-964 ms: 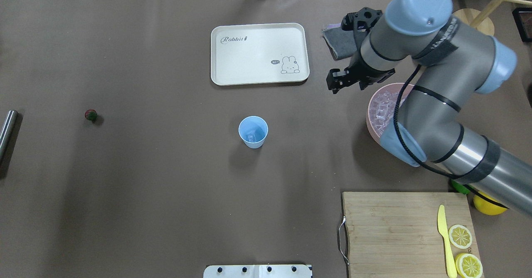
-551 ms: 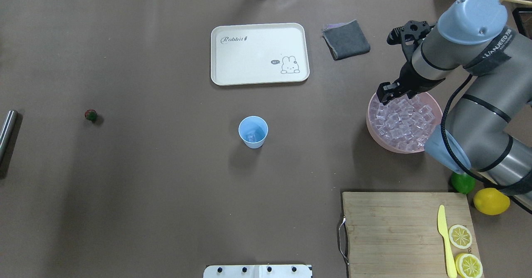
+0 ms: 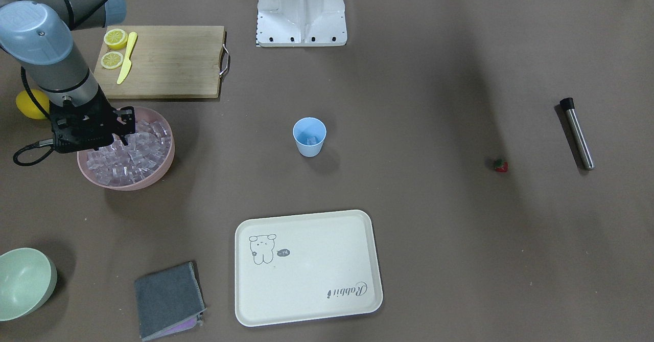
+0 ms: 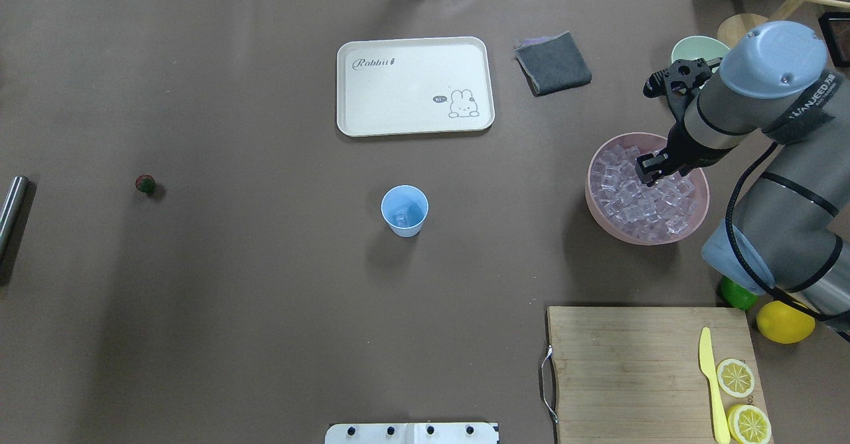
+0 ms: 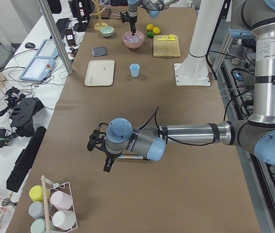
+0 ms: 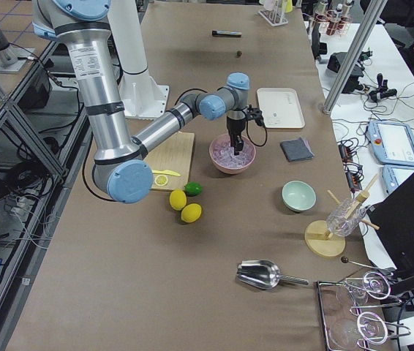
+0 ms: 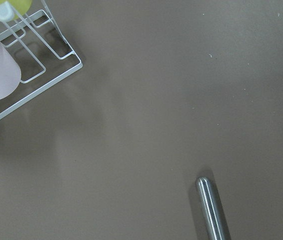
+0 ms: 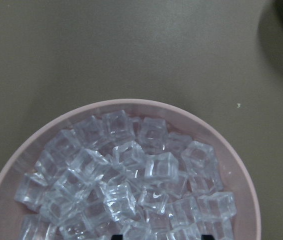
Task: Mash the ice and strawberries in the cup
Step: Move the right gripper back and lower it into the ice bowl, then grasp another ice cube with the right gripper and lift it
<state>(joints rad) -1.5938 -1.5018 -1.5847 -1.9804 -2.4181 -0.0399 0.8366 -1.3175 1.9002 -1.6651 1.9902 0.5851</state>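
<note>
Dozens of ice cubes (image 4: 624, 200) in pink bowl (image 4: 631, 238), directly beneath right pincer (image 4: 652, 172), tips spread just over the pile. One cup (image 4: 404, 210) at centre of counter (image 4: 265, 298), ice inside; one strawberry (image 4: 145, 183) well apart. Left pincer (image 5: 106, 165): cannot tell whether spread.

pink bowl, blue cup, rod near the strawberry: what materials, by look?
Pink bowl: probably plastic; opaque, even pink colour, matte, thin rim.
Blue cup: likely plastic too; uniform light blue, thin wall, soft sheen.
Rod: looks like polished metal, with bright streaks of reflection along its length. Its black cap may be rubber or plastic; the look does not settle which.
</note>
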